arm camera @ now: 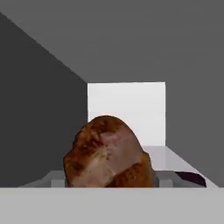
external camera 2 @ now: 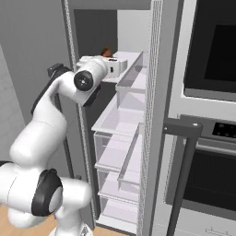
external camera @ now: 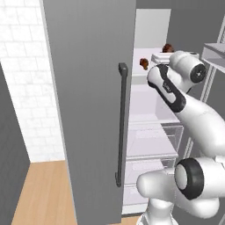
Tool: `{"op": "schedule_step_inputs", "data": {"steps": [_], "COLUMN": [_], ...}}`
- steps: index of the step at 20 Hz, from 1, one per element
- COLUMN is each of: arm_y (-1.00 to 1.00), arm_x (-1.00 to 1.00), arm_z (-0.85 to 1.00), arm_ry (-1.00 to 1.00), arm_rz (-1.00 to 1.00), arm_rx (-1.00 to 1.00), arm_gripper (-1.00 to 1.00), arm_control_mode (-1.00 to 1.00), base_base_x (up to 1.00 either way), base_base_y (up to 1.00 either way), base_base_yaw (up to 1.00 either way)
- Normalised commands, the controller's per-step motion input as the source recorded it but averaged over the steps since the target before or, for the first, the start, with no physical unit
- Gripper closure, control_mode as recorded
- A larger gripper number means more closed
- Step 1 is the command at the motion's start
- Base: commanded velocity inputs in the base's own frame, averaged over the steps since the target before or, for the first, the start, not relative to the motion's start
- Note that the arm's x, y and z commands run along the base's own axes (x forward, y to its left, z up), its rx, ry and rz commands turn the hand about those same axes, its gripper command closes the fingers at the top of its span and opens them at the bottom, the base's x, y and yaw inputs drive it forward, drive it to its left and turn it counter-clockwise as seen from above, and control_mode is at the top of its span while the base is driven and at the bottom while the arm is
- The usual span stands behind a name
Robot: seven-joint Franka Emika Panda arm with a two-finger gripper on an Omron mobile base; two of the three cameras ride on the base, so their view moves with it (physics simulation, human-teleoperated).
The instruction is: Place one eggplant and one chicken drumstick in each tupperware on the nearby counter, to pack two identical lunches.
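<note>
Chicken drumstick [arm camera: 107, 153] sits between the fingers in the hand view, close up, low centre, bulging brown end toward the camera. Its long axis seems to run away from the hand into the fridge, so only the fat end shows; bone end hidden behind it. It is at an upper fridge shelf [arm camera: 170, 157], white back wall behind.

In the left base view a drumstick [external camera: 167, 48] shows just past the wrist at the shelf, and a second brown piece [external camera: 144, 63] sits a little lower left, near the door edge. In the right base view a bit of brown [external camera 2: 106, 52] peeks over the hand; mostly blocked.

Gripper [external camera 2: 120, 67] is reaching level into the top shelf. Fingertips show in the hand view just above the bottom band, one on each side of the drumstick; any contact is cut off by the band, and the hand body hides them in the base views, so can't tell whether the jaws are still open around it, closing or already on the meat. Likely the step of grasping the first drumstick or carrying it out of the fridge.

Dark shape [arm camera: 192, 177] at lower right of the hand view, maybe eggplant, too cropped to call.
</note>
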Motion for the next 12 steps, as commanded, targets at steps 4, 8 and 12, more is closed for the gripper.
{"op": "schedule_step_inputs", "data": {"steps": [4, 8, 12], "arm_y": [0.69, 0.46, 0.29], "arm_x": [-1.0, -1.0, -1.0], "arm_z": [-0.04, -0.23, -0.63], "arm_ry": [0.2, 0.6, 0.81], "arm_rz": [-0.04, -0.04, -0.03], "arm_rx": [-0.04, 0.0, 0.0], "arm_gripper": [1.0, 1.0, 1.0], "arm_control_mode": [-1.0, -1.0, -1.0], "base_base_x": [0.0, 0.0, 0.0], "base_base_y": [0.0, 0.0, 0.0], "base_base_yaw": [0.0, 0.0, 0.0]}}
